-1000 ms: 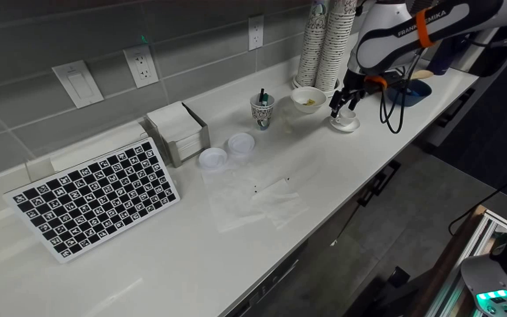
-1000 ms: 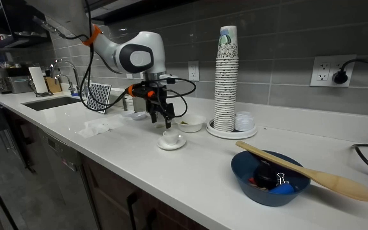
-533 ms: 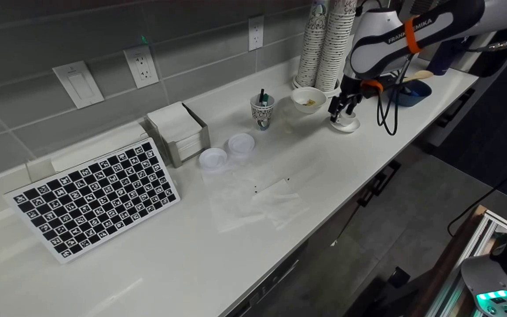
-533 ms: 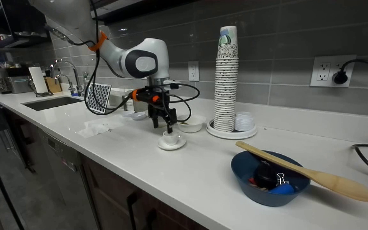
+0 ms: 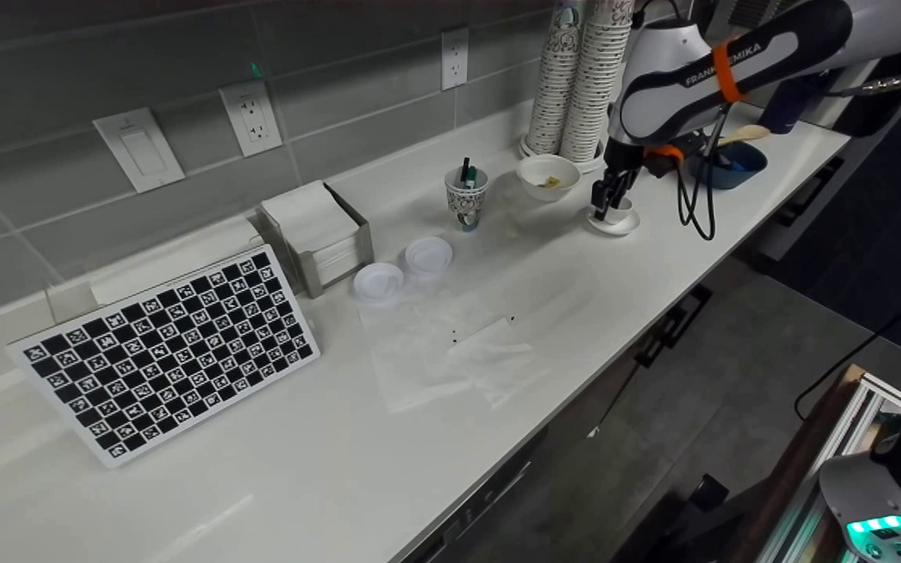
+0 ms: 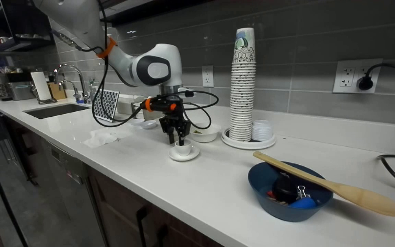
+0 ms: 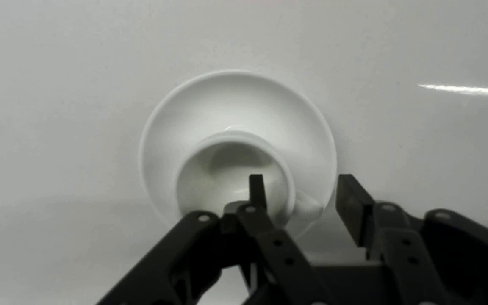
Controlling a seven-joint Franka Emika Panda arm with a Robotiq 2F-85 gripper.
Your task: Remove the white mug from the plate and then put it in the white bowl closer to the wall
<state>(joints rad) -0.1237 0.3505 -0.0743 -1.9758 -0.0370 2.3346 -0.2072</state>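
Observation:
The small white mug [image 7: 201, 186] stands upright on the round white plate [image 7: 235, 97], its handle pointing right in the wrist view. My gripper [image 7: 301, 178] is partly open and straddles the mug's handle side. One of its fingers [image 7: 256, 186] overlaps the mug's mouth; the opposite one lies outside, beyond the handle. A gap shows between the inner finger and the mug wall. In an exterior view a fingertip reaches to the rim of the mug [image 6: 184, 150]; how deep it sits is hard to tell. The white bowl [image 5: 538, 190] stands nearer the wall, with a small yellowish bit inside.
Tall stacks of paper cups [image 6: 242, 103] rise behind the bowl. A patterned cup with pens [image 5: 464, 207] stands beside it. Two low white dishes [image 5: 378, 281] sit near the napkin holder [image 5: 333, 258]. A dark blue bowl [image 6: 286, 212] carries a wooden spoon [image 6: 365, 197].
My gripper has come down to the mug, and its fingers have drawn closer together. The mug, plate and bowl stand where they were.

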